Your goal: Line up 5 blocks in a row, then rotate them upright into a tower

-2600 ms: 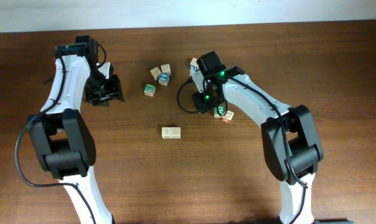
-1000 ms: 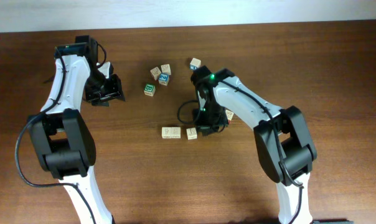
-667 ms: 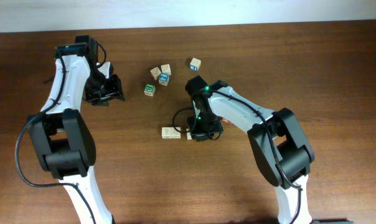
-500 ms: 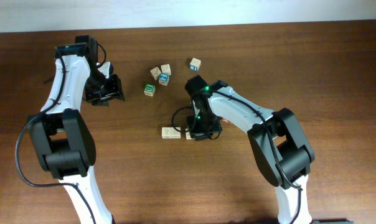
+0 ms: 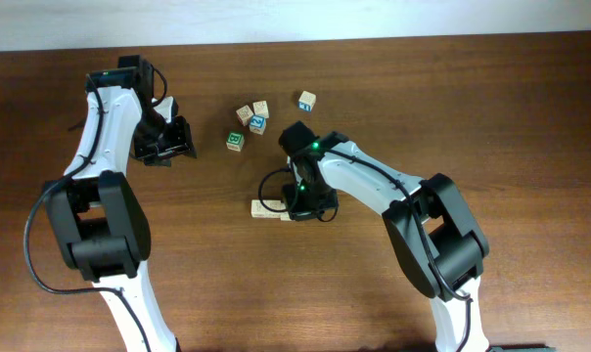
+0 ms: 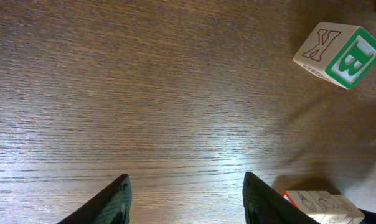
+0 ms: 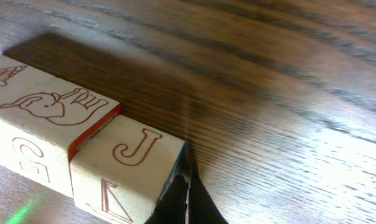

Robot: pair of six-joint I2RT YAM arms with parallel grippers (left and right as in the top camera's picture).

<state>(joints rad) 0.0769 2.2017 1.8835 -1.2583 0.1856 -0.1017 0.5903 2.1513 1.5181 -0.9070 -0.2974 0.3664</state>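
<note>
Writing on the row: in the right wrist view the J cube (image 7: 129,163) is showing a red-outlined "J" on top; the cube (image 7: 54,121) touching it is showing "G" below a drawing
Look of the row: pale cream wooden cubes with red-orange outlines are lying flush in a line
Place of the row: the cream row (image 5: 267,208) is sitting at the centre of the overhead frame
Right gripper (image 7: 187,200): fingers are pressing fully together, gripping nothing, just beside the J cube's blue side
Left gripper (image 6: 185,186): fingers are standing partly apart over the bare table (image 6: 144,93), holding nothing
Other writing: the B cube (image 6: 340,53), upper right of the left wrist frame, is showing a green "B" and an outlined "X"
</note>
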